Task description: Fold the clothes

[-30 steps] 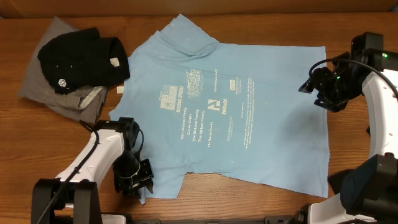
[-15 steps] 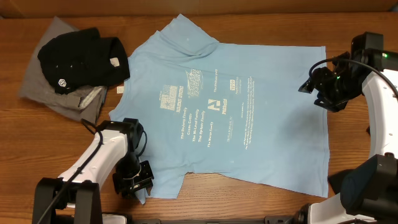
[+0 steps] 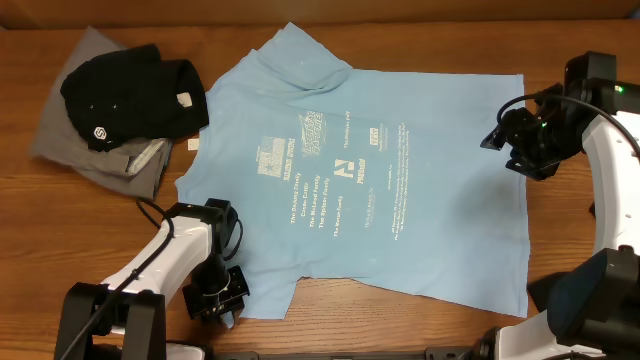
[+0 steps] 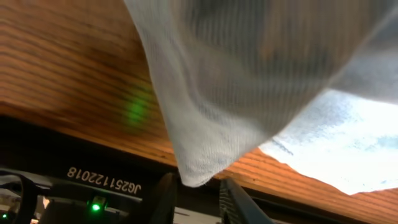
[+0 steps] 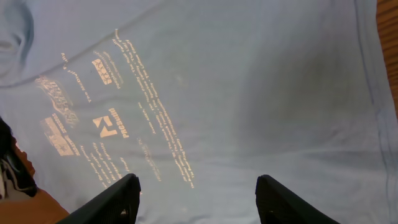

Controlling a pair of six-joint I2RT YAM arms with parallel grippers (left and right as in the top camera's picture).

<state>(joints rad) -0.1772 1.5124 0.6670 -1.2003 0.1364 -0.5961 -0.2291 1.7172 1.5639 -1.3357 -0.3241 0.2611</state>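
A light blue T-shirt lies spread flat on the wooden table, print side up. My left gripper is at the shirt's front left sleeve corner. In the left wrist view the fingers are close together with the tip of the blue cloth between them, raised off the wood. My right gripper hovers open over the shirt's right edge. The right wrist view shows its wide-apart fingers above the printed cloth, with nothing held.
A black garment lies on a grey one at the back left of the table. Bare wood shows along the front left and the far right edge.
My left arm has shifted a little toward the table's front edge at the sleeve corner. The right arm and the shirt body have not moved.
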